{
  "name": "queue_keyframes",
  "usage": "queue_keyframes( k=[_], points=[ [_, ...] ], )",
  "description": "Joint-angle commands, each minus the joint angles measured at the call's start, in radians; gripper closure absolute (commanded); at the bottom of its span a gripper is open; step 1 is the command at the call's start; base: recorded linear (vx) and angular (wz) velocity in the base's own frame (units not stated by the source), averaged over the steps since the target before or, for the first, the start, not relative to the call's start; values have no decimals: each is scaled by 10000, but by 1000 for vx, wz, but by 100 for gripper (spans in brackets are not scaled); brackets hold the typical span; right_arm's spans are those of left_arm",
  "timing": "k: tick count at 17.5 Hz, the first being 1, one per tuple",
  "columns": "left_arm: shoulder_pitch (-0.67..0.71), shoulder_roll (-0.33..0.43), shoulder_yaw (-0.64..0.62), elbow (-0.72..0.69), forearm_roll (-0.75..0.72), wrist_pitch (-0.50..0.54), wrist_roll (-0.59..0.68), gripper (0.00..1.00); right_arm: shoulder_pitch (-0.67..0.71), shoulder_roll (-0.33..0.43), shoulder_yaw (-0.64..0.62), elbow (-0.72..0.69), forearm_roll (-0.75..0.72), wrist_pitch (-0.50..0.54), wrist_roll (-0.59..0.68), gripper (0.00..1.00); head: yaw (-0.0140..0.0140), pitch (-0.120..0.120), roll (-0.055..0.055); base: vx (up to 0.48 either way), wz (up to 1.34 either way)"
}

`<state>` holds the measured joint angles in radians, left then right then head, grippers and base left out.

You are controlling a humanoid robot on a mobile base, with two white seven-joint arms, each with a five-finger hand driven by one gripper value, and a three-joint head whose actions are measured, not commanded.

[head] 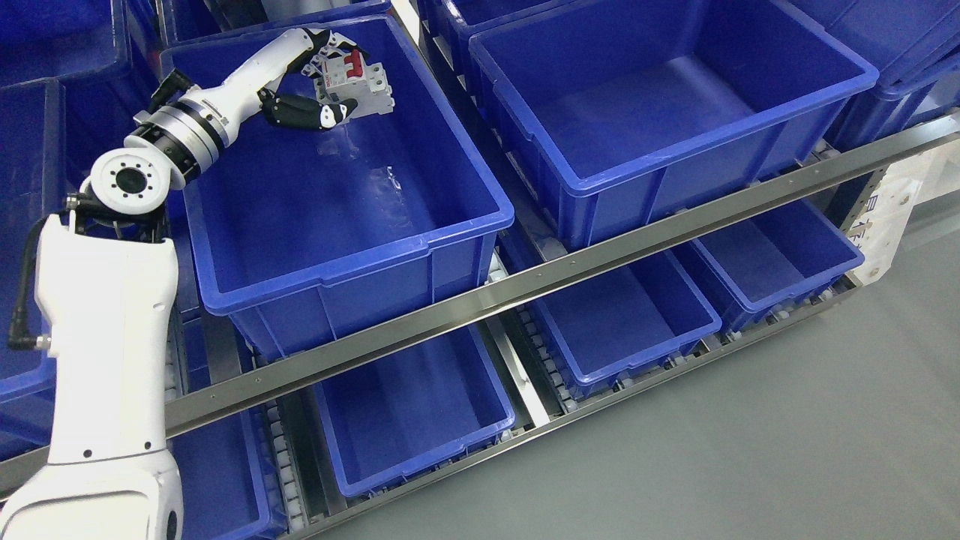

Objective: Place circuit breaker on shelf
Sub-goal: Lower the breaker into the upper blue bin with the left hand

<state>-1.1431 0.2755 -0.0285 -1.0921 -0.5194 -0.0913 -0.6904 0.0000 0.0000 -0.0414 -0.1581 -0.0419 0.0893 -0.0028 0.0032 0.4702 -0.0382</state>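
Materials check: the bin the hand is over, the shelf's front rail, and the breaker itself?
Blue bin: looks like moulded plastic, semi-gloss, with soft light reflections on its floor and a ribbed rim. Front rail: apparently brushed metal, silvery, with a row of fasteners. Circuit breaker, held in the left hand: probably matte light-grey plastic casing with red toggles.

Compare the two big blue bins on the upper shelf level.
The left bin has the left robot hand reaching into it, gripping a circuit breaker above its floor; the right bin has no hand in it. The left bin lies nearer the camera, the right one farther back. Both are blue, open-topped and rectangular.
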Motion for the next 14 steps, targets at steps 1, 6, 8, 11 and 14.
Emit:
queue_keyframes(
  k=[1,6,8,11,14],
  points=[
    [-918,222,-1004,4032,-665,-69,154,89,153,-174,0,1,5,-417,-3,0,0,0,0,0,0],
    [-841,206,-391,4156,-665,-54,431,70,153,-174,0,1,5,-417,-3,0,0,0,0,0,0],
    [-857,267,-329,4140,-650,-54,461,52,153,-174,0,1,5,-417,-3,0,0,0,0,0,0],
    [-902,283,-53,4064,-650,-54,812,41,153,-174,0,1,5,-417,-3,0,0,0,0,0,0],
    [-949,450,39,3850,-619,-69,1396,23,153,-174,0,1,-10,-417,-3,0,0,0,0,0,0]
  ],
)
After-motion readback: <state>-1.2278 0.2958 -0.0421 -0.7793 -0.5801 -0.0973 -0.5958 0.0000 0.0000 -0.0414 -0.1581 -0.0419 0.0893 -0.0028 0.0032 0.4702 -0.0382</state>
